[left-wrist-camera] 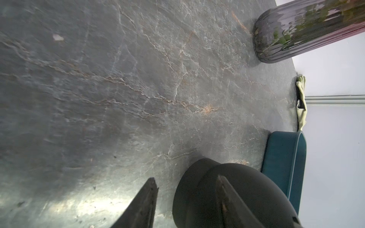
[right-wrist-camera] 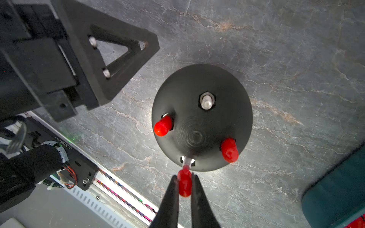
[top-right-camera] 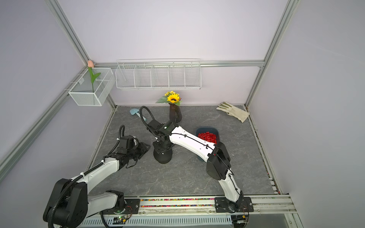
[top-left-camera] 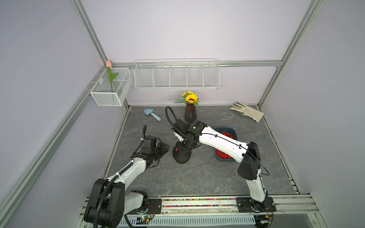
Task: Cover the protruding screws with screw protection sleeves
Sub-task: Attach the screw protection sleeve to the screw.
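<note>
While the right gripper (right-wrist-camera: pixel 183 177) is pinching one red sleeve (right-wrist-camera: pixel 184 186) tight between its thin fingers, it is hanging just off the edge of the dome (right-wrist-camera: pixel 217 122). It is pointing the sleeve at a screw (right-wrist-camera: pixel 187 163) that is sticking out low on the dome's side. The sleeve's open end seems to be touching the tip of that screw, but the wrist view is a bit blurry there, so I am not sure it is on yet.

Two other sleeves (right-wrist-camera: pixel 163 126) (right-wrist-camera: pixel 229 150) are already sitting on screws on the dome. One bare screw (right-wrist-camera: pixel 206 101) is still standing higher up on the dome. So I am guessing this is the third cap of four going on.

The left gripper (top-left-camera: pixel 161 148) is waiting close beside the dome without touching it. Its jaws are standing partly apart and holding nothing.

More sleeves are lying in the tray (top-right-camera: pixel 200 130), near the dome on the side away from the left gripper.

Next, the sleeve is needing a straight push along the screw, toward the dome. If it is leaning, it may slip off the tip. After that, the fingers are needing to let go and fetch one more sleeve for the bare screw.
</note>
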Action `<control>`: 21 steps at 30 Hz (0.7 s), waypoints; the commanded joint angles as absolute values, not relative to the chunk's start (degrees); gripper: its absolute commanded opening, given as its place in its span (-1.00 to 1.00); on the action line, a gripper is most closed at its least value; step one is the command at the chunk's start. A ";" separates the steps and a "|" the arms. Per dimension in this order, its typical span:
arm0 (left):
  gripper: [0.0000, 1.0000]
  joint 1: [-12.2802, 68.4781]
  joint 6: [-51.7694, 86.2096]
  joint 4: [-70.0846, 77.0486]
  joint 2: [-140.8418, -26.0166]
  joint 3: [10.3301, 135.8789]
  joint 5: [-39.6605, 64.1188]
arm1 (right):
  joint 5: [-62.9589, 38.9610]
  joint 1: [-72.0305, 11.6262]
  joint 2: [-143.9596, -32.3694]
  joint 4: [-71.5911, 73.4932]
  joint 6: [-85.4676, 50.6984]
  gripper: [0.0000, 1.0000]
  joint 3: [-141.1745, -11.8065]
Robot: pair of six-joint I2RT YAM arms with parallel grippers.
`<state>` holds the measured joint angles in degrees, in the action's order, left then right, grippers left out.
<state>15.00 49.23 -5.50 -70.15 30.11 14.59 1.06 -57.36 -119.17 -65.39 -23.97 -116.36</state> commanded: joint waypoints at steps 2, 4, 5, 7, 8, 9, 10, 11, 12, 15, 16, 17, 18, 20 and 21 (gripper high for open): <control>0.02 14.74 49.09 -5.98 -69.65 30.06 14.32 | 1.72 -57.00 -120.41 -66.78 -23.47 -0.71 -117.42; 0.02 14.77 49.11 -5.91 -69.60 30.04 14.30 | 1.46 -57.00 -120.58 -66.72 -23.47 -0.71 -117.42; 0.02 14.70 49.18 -5.94 -69.58 29.97 14.32 | 1.35 -56.97 -120.65 -66.81 -23.55 -0.71 -117.42; 0.02 14.68 49.15 -5.97 -69.53 29.89 14.32 | 1.23 -57.00 -120.67 -66.84 -23.60 -0.71 -117.33; 0.02 14.68 49.15 -5.98 -69.48 29.92 14.30 | 1.17 -57.00 -120.67 -66.86 -23.60 -0.71 -117.25; 0.02 14.67 49.22 -5.98 -69.52 29.89 14.33 | 1.14 -56.98 -120.67 -66.79 -23.56 -0.71 -117.16; 0.02 14.63 49.19 -5.91 -69.52 29.80 14.33 | 1.21 -57.00 -120.75 -66.86 -23.52 -0.71 -117.16; 0.02 14.63 49.17 -5.89 -69.44 29.75 14.28 | 1.21 -56.97 -120.76 -66.82 -23.55 -0.71 -117.16; 0.02 14.59 49.16 -5.88 -69.39 29.75 14.30 | 1.11 -56.99 -120.84 -66.79 -23.60 -0.71 -117.14; 0.02 14.58 49.14 -5.81 -69.35 29.62 14.40 | 1.06 -57.02 -120.98 -66.66 -23.55 -0.71 -117.07; 0.02 14.53 49.15 -5.76 -69.35 29.58 14.35 | 1.06 -57.06 -121.02 -66.62 -23.55 -0.71 -116.98; 0.02 14.50 49.19 -5.87 -69.32 29.53 14.41 | 1.01 -57.02 -121.11 -66.49 -23.57 -0.71 -116.98; 0.02 14.50 49.14 -5.88 -69.29 29.58 14.41 | 1.01 -57.08 -121.11 -66.43 -23.64 -0.71 -116.98; 0.02 14.38 49.11 -5.97 -69.26 29.62 14.39 | 1.05 -56.97 -121.20 -66.32 -23.69 -0.71 -117.03; 0.02 14.31 49.09 -6.05 -69.23 29.63 14.41 | 0.97 -57.09 -121.28 -66.27 -23.64 -0.71 -117.07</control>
